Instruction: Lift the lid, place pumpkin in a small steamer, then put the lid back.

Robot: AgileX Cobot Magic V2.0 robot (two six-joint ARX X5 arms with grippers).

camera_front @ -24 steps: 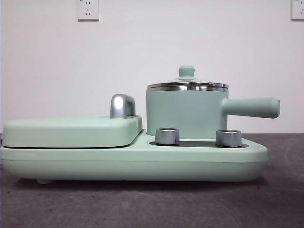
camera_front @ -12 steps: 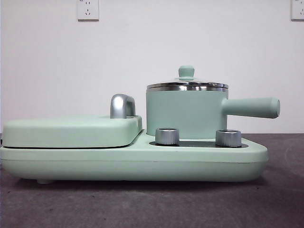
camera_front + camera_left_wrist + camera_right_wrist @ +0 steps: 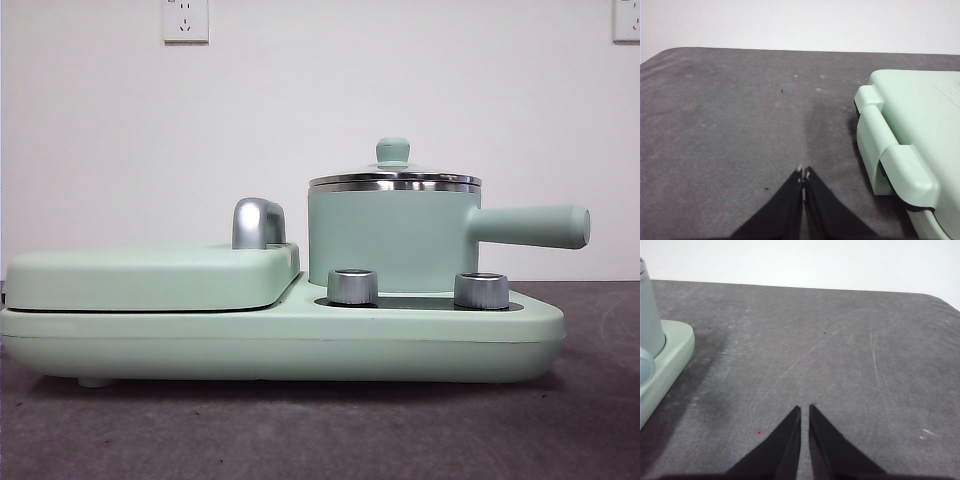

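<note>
The round glass lid (image 3: 394,178) with its mint knob sits on the mint-green cylindrical steamer (image 3: 390,238). Both the left gripper (image 3: 803,172) and right gripper (image 3: 805,410) hang pinched nearly together, empty. That small knob could slip a loose pinch; no pumpkin is visible.

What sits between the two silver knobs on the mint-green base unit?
Nothing stands between the left silver knob and right one: the front view shows only a dark panel strip, with the mint-green cylindrical steamer pot behind the gap.

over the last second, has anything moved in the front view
Nothing visibly changed. The lid sits on the small steamer as before, on the base unit beside the flat cover. No arm has come into the front view; the left pincer and right pincer are over bare table, jaws together.
</note>
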